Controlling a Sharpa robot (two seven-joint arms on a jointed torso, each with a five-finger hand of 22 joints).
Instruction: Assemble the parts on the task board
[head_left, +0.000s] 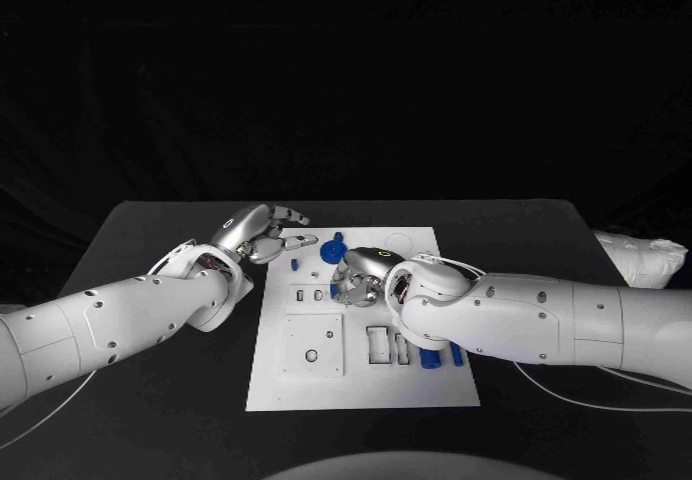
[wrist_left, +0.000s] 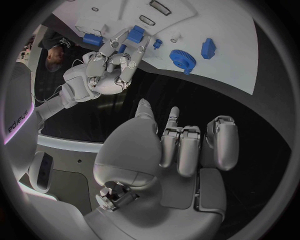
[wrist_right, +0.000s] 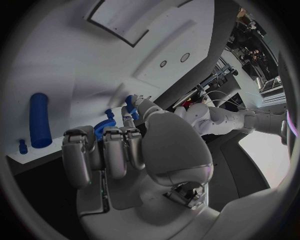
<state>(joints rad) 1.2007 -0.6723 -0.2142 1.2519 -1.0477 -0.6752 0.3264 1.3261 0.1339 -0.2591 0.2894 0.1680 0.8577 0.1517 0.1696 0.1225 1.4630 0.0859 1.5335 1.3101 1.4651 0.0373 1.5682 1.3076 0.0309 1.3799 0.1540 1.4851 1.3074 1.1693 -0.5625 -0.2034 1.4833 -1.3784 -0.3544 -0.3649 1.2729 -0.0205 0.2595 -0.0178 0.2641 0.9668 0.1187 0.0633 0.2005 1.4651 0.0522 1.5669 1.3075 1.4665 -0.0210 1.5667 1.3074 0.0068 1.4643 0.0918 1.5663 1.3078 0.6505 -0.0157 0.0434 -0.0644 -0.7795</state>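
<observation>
Most assembly looks undone. On the black worktop (head_left: 144, 400) lies the task board (head_left: 361, 390), blue parts loose on it: gear (wrist_left: 182, 59), cylinder (wrist_right: 40, 120). Right hand (head_left: 361, 277) over its middle pinches a small blue part (wrist_left: 135, 34); left hand (head_left: 260, 232) curled empty beside its far-left edge.

Left arm enters from eight o'clock; its left hand (head_left: 261, 232) sits at about eleven o'clock of centre, fingers loosely spread and slightly curled, holding nothing. Right arm enters from four o'clock, forearm angled toward centre; the right hand (head_left: 361, 276) is turned palm-down near centre, fingers curled in; whether they grip anything cannot be told.
</observation>
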